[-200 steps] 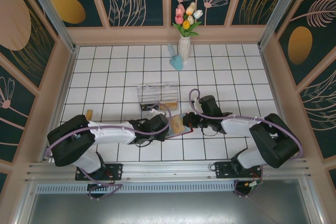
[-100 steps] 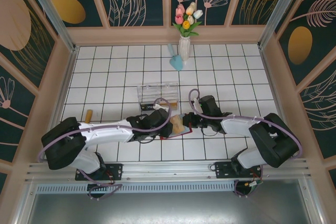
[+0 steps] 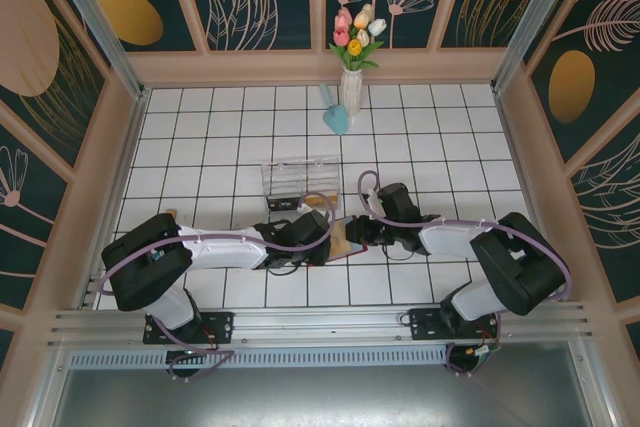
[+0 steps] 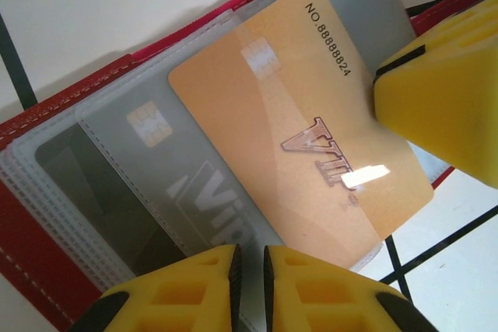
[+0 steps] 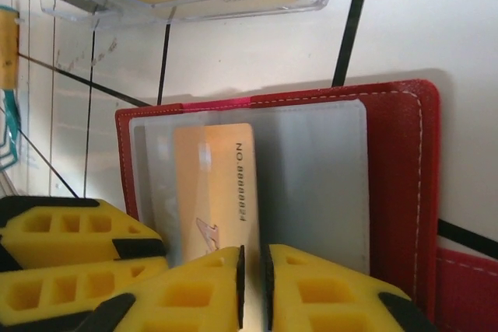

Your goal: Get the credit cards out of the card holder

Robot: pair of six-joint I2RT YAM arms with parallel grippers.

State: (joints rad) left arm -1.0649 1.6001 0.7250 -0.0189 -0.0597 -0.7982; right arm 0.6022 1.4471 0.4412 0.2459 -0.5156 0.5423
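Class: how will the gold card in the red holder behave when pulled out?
The gold card looks flat and thin, so probably stiff and light. Its glare suggests slipperiness. Sleeves in the card holder may drag on it.

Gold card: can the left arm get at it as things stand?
Probably yes. The gold card lies uppermost in the open card holder, and the left gripper sits close by its near edge. Its jaws stand almost closed, though, and a finger of the right gripper crowds one corner.
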